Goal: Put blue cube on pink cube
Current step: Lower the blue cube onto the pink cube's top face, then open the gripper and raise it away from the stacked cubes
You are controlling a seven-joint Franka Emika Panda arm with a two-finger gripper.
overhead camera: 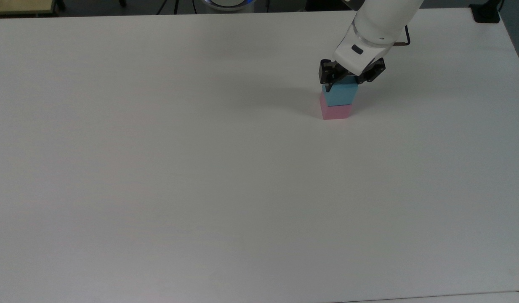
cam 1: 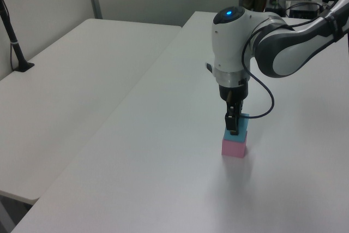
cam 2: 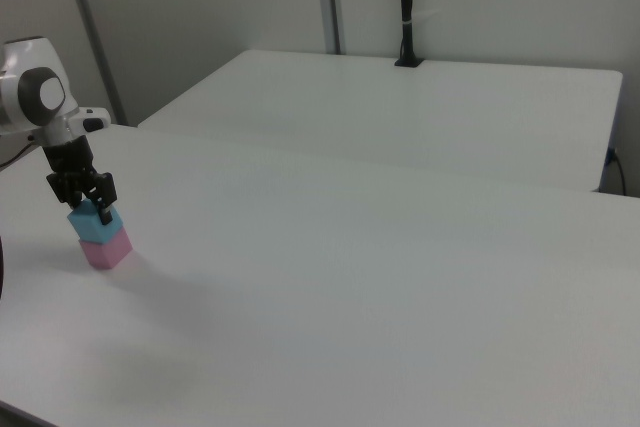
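Note:
The blue cube (overhead camera: 340,95) (cam 1: 240,127) (cam 2: 96,228) rests squarely on top of the pink cube (overhead camera: 336,112) (cam 1: 234,148) (cam 2: 107,249), toward the top view's upper right of the white table (overhead camera: 158,168). My gripper (overhead camera: 342,84) (cam 1: 234,125) (cam 2: 87,209) reaches straight down over the stack, shut on the blue cube, with a black finger against each of two opposite faces. The black gripper hides part of the blue cube's top in the top view.
A second white table (cam 1: 71,80) (cam 2: 420,107) stands beside this one. A black post (cam 1: 13,39) (cam 2: 407,7) rises from its far side. Dark equipment (overhead camera: 486,12) sits at the top view's upper right corner.

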